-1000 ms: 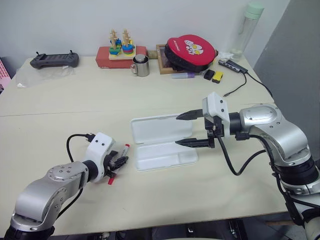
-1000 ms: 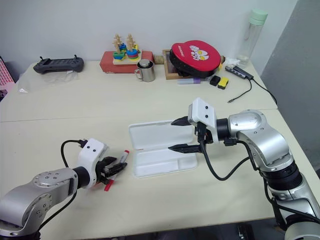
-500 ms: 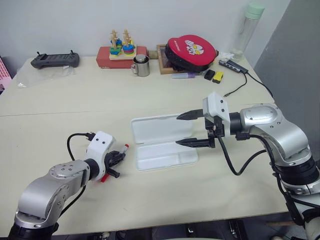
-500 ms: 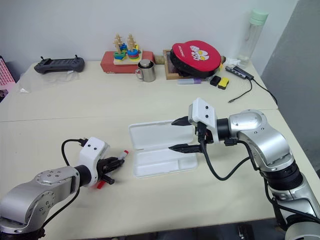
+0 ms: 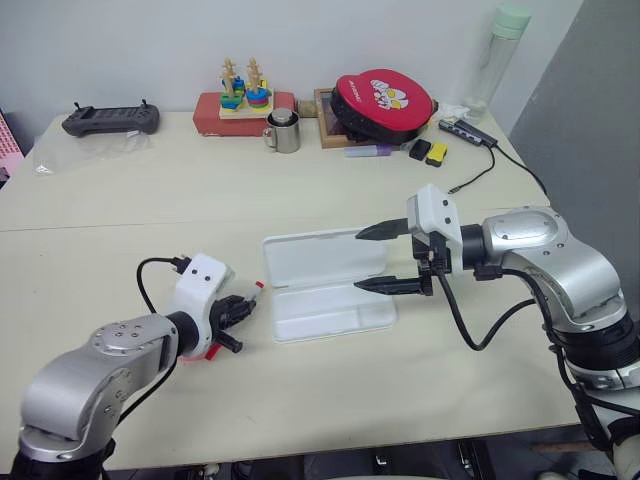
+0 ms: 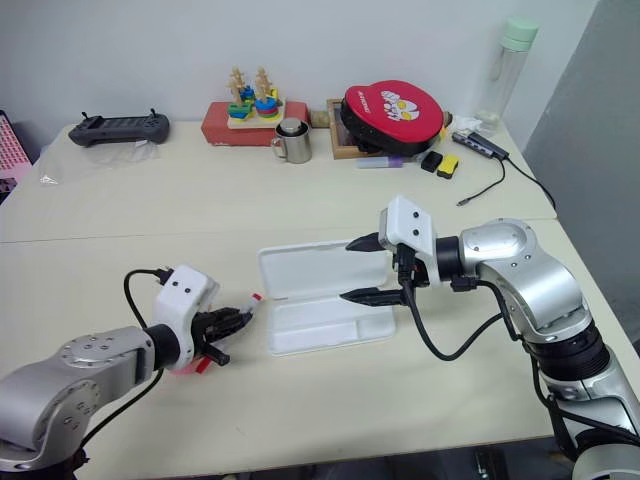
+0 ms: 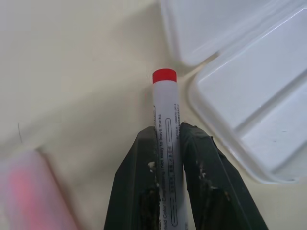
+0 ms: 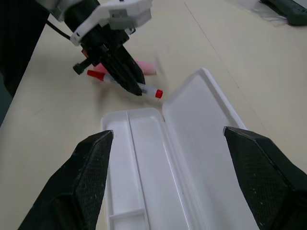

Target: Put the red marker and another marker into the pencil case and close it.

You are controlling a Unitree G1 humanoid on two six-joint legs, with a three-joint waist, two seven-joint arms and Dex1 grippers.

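red marker (image 7: 166, 139) beside pencil case (image 7: 259, 110) rim

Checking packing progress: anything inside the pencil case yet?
Nothing visible: the pencil case lies open with bare compartments. The right gripper hanging above it covers a strip.

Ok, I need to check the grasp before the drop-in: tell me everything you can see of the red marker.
The red marker is a slim white barrel with a red end and small dark print along its length; it looks like plastic. The left gripper is shut on it, one black finger on each side of the barrel, the red end sticking out past the fingers toward the open pencil case. It is lifted off the table, near the case's left end, not touching it.
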